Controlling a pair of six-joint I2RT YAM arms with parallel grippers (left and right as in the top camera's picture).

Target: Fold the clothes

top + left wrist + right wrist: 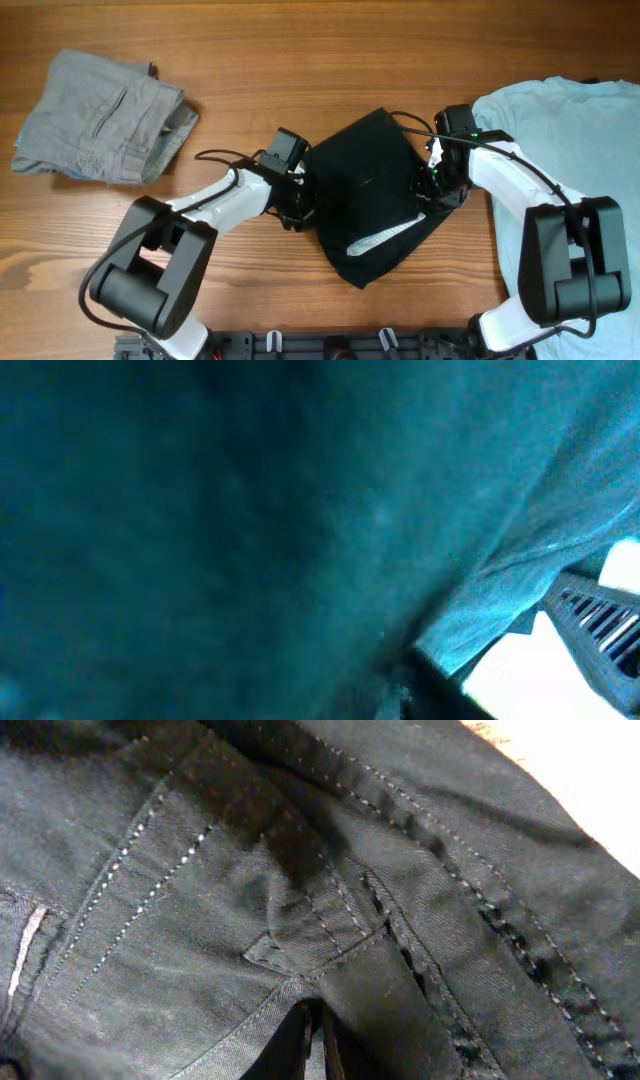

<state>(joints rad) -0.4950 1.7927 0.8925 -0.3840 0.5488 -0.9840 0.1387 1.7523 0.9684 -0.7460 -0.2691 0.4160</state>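
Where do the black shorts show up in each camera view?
Overhead: black shorts, centre of frame.
Left wrist: likely the blurred, teal-tinted cloth filling the frame.
Right wrist: fills the frame, stitched seams visible.
Shared landmark: table, a pale patch at each wrist view's right edge.

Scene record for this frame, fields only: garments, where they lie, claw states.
black shorts: table centre, partly folded, pale lining showing
grey shorts: upper left, clear of both arms
T-shirt: light blue, right side, partly under right arm
left claw: at black shorts' left edge; partly open
right claw: at black shorts' right edge; shut on fabric
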